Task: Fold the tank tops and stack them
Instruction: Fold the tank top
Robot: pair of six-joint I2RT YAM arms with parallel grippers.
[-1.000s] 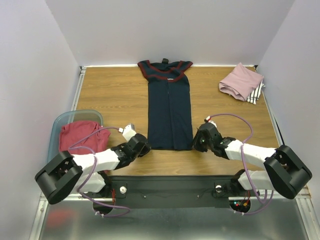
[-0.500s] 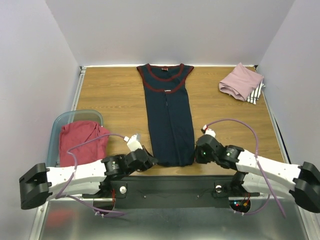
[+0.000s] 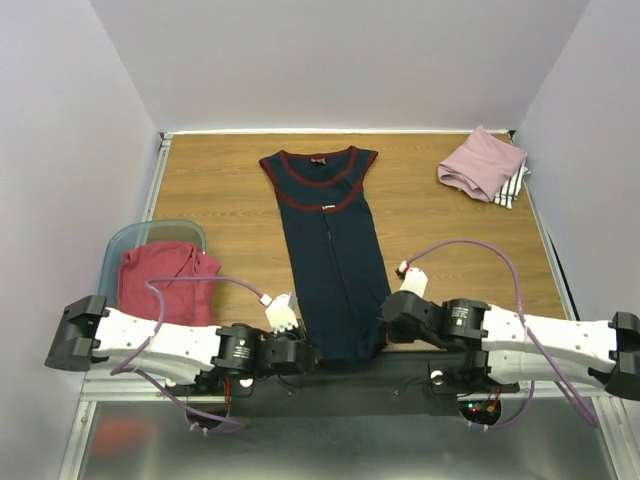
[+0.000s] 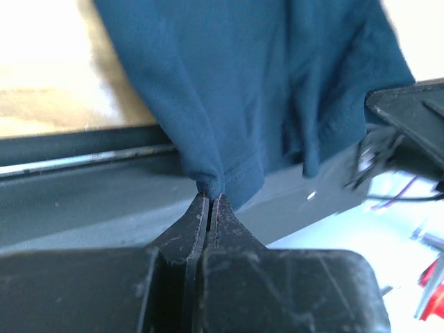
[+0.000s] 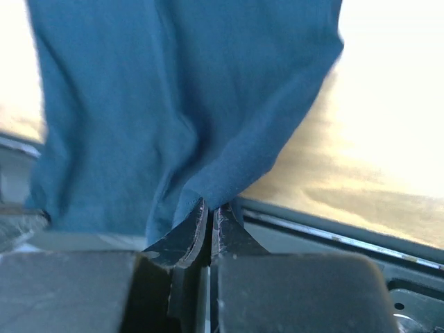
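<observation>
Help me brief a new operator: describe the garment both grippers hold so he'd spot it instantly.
On the wooden table, look along the middle. The navy tank top lies lengthwise, its near hem pinched by the left gripper and right gripper. Only it is dark with maroon trim; the pink top and red top are plain.

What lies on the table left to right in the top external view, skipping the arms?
teal tub holding a red top → navy tank top, laid lengthwise → pink top, with a striped top peeking out under its right edge.
</observation>
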